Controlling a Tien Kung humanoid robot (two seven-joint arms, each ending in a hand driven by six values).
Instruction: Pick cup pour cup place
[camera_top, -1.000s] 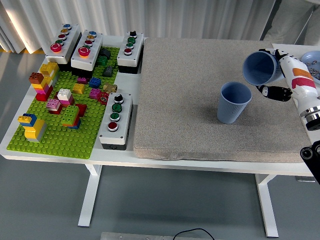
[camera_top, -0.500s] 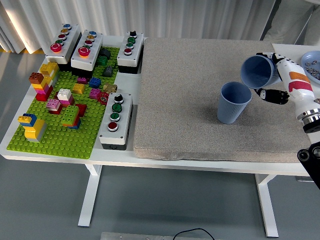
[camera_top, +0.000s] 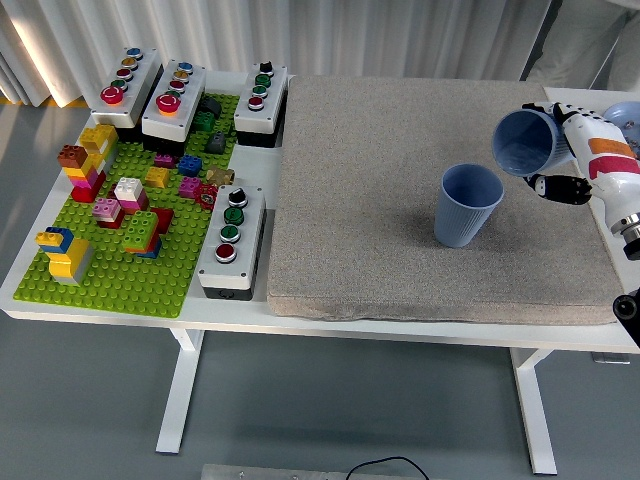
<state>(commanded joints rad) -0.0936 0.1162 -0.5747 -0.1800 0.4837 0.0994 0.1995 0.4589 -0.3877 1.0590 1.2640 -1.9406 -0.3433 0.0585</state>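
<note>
A blue ribbed cup (camera_top: 467, 205) stands upright on the grey mat (camera_top: 400, 190), right of centre. Up and to its right, my right hand (camera_top: 556, 150) is shut on a second blue cup (camera_top: 524, 141). That cup is tipped on its side in the air, its open mouth facing left toward the standing cup, just beyond its rim. I cannot see any contents in either cup. My left arm does not show.
A green brick baseplate (camera_top: 130, 260) with several coloured bricks fills the table's left side, with button boxes (camera_top: 232, 240) around it. A blue bowl (camera_top: 625, 115) sits at the far right edge. A person's light clothing shows at the top right corner.
My right hand with the tipped cup dipped slightly toward the standing cup, then drew back to the right and a little upward.
</note>
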